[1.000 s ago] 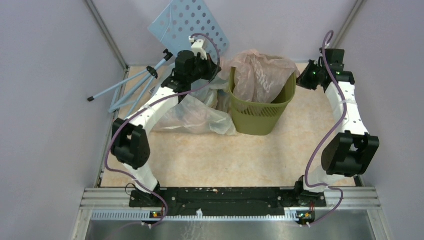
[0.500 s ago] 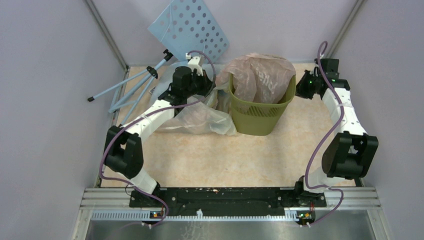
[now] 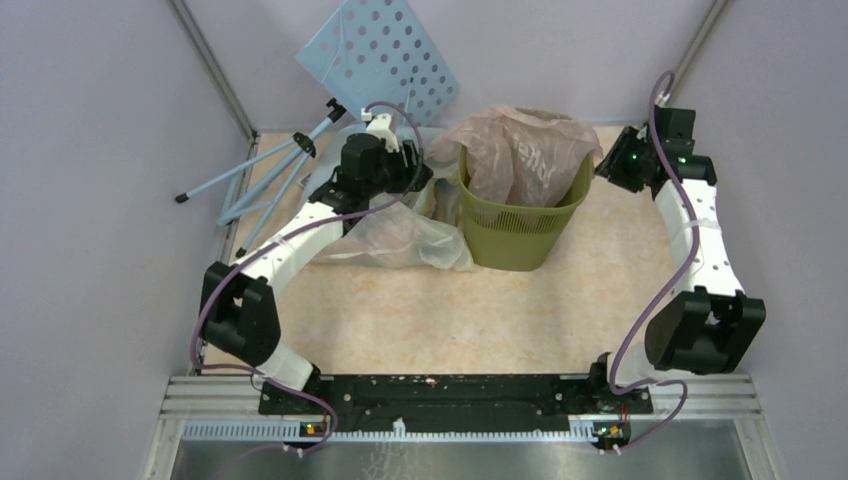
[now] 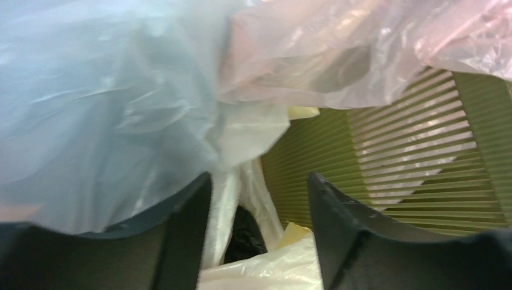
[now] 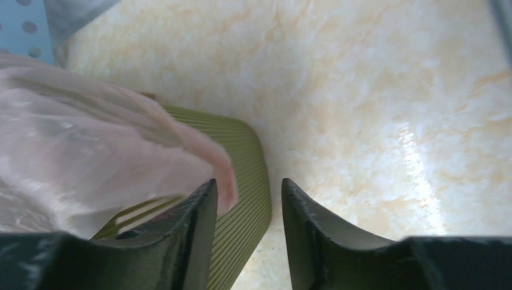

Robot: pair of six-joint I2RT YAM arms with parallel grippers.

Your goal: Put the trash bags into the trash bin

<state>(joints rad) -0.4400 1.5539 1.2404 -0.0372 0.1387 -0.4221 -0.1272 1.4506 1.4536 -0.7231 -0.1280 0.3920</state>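
The pink-beige bag (image 3: 520,150) sits stuffed in the trash bin (image 3: 520,235), bulging over its rim, but the clear bags (image 3: 400,235) just left of the bin are not yet in, with my left pincer (image 4: 259,181) spread open among them and my right pincer (image 5: 247,184) open and empty at the bin's right rim.

Pale lavender walls (image 3: 90,150) box in a marbled beige tabletop (image 3: 450,320); a blue perforated board (image 3: 385,50) leans at the back, and a light-blue tripod (image 3: 270,170), seemingly folded, lies left.
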